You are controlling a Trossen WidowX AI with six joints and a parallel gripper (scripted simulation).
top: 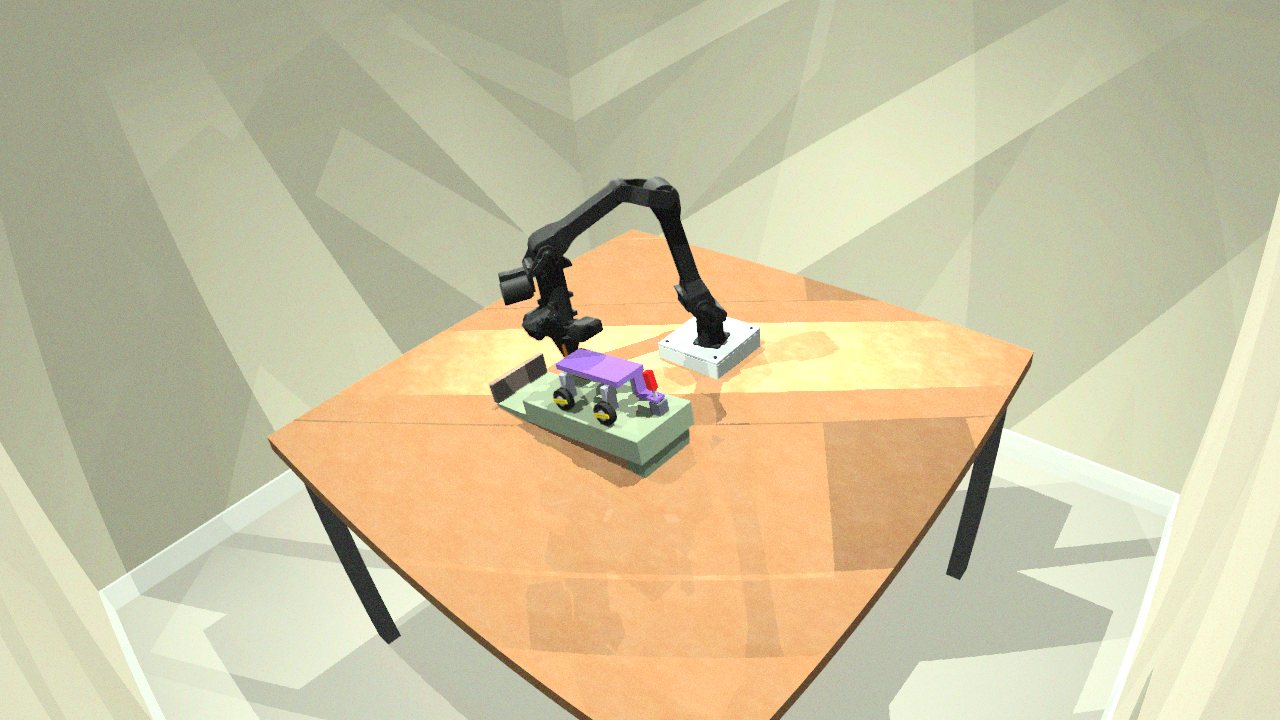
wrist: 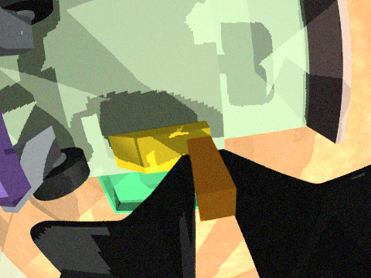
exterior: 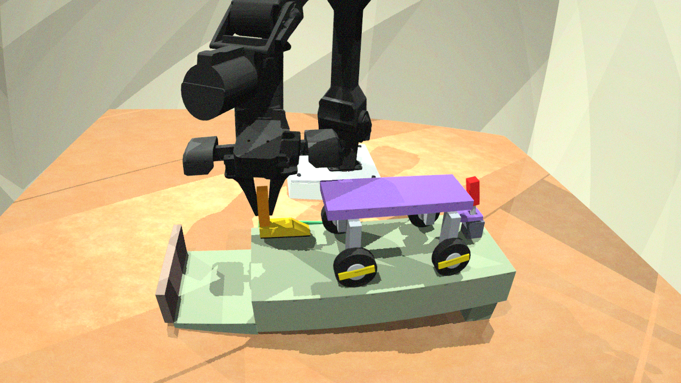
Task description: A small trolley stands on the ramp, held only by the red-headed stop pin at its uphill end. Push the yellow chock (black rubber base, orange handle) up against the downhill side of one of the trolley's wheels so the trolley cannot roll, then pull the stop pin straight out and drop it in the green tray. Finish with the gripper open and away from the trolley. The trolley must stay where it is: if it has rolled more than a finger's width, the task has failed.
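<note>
My gripper is shut on the orange handle of the yellow chock. The chock is over the ramp's far edge, downhill of the far downhill wheel, with a gap between them. It seems slightly above the surface, its shadow beside it. The purple trolley stands on the green ramp. The red-headed pin stands upright at its uphill end. The green tray is mostly hidden behind the ramp in the exterior view.
A dark end board stands at the ramp's low end. The white robot base is behind the ramp. The near downhill wheel stands on the ramp's near side.
</note>
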